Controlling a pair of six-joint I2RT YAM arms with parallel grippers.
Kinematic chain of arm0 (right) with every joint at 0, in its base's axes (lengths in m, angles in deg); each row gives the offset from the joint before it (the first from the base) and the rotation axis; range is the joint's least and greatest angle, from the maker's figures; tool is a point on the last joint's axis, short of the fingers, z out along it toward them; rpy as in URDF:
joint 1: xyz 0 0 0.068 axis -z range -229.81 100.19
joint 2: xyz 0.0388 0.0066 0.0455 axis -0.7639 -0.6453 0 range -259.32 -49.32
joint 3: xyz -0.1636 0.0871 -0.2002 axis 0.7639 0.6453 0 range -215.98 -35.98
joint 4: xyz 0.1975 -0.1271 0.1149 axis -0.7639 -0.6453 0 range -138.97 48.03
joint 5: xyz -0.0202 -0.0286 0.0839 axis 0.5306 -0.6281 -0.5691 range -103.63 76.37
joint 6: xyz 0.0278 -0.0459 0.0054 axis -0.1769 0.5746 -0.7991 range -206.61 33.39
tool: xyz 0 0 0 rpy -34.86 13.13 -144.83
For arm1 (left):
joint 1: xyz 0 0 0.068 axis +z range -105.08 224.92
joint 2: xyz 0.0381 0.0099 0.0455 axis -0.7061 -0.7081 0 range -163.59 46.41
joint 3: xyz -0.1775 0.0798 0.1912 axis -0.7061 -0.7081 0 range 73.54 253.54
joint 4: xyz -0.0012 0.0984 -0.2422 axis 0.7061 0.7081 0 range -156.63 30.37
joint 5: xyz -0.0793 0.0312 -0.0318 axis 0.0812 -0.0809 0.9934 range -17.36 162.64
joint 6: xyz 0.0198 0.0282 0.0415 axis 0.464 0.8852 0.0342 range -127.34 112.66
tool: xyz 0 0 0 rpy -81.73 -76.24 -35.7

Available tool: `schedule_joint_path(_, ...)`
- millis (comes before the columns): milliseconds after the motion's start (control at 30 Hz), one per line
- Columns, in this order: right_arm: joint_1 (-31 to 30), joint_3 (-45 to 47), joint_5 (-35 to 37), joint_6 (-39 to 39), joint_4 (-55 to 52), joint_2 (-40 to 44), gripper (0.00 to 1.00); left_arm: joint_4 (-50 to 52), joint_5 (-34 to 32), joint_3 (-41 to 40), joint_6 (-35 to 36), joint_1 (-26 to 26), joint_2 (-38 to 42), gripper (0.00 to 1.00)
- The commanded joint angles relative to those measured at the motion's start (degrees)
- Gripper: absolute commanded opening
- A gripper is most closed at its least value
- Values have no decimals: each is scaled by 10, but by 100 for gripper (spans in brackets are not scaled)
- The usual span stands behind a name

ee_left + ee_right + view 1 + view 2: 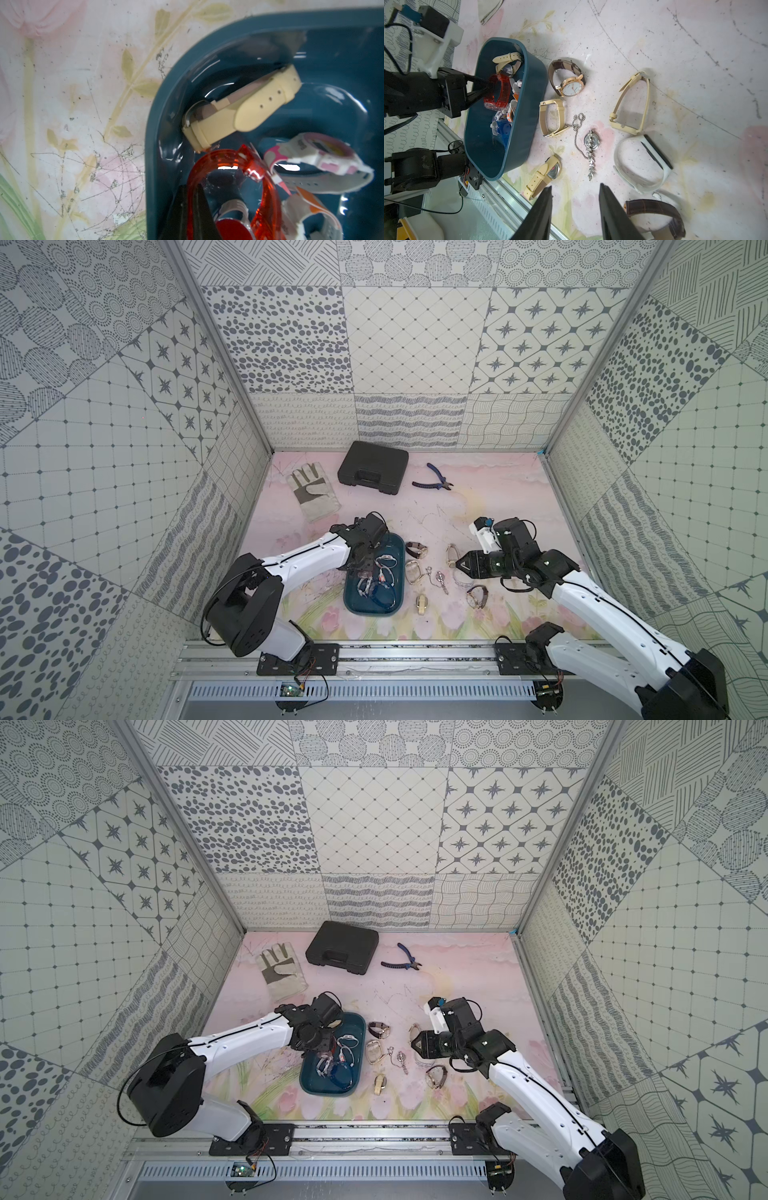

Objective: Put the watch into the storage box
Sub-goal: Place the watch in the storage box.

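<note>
The dark teal storage box (pixel 356 602) (pixel 315 1085) lies at front centre in both top views. My left gripper (pixel 192 187) (pixel 364 568) reaches into it from above and is shut on the strap of a clear red watch (pixel 257 187) (pixel 501 91). A cream watch (pixel 239 108) and a white-pink watch (pixel 324 153) also lie inside. My right gripper (pixel 575 187) (pixel 457 566) hovers open and empty over loose watches to the right of the box: a brown-strapped white-dial watch (pixel 569 83), a silver chain watch (pixel 591 143) and a white band watch (pixel 643 164).
A black hard case (pixel 372 467), blue-handled pliers (pixel 436 480) and a work glove (pixel 312 492) lie at the back of the table. More beige watches (pixel 550 116) and a brown leather watch (pixel 658 209) lie near my right gripper. A metal rail (pixel 374 659) runs along the front edge.
</note>
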Motion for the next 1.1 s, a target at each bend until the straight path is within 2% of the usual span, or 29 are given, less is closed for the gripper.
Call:
schedule_joint_path(0,-5,3,9,9,9,10,41,-17,-7,-3,12,2,-1,4)
schedule_joint_path(67,-5,2,10,9,9,10,41,-18,-8,-7,9,2,5,8)
schedule_joint_path(233,-7,2,14,9,8,9,41,-22,-2,-11,6,-4,39,34)
schedule_joint_path(300,-7,1,14,8,7,8,41,-14,-7,-8,4,-9,54,37)
schedule_joint_path(633,-21,-1,11,4,9,-1,42,36,-19,35,-6,-51,125,39)
schedule_joint_path(833,-77,-7,42,-13,8,-33,41,59,-7,51,-10,-68,166,39)
schedule_joint_path(933,-108,-2,50,-37,19,-45,41,59,8,43,-11,-72,203,38)
schedule_joint_path(1067,-155,-18,99,-37,2,-88,41,50,37,16,-4,-81,247,37)
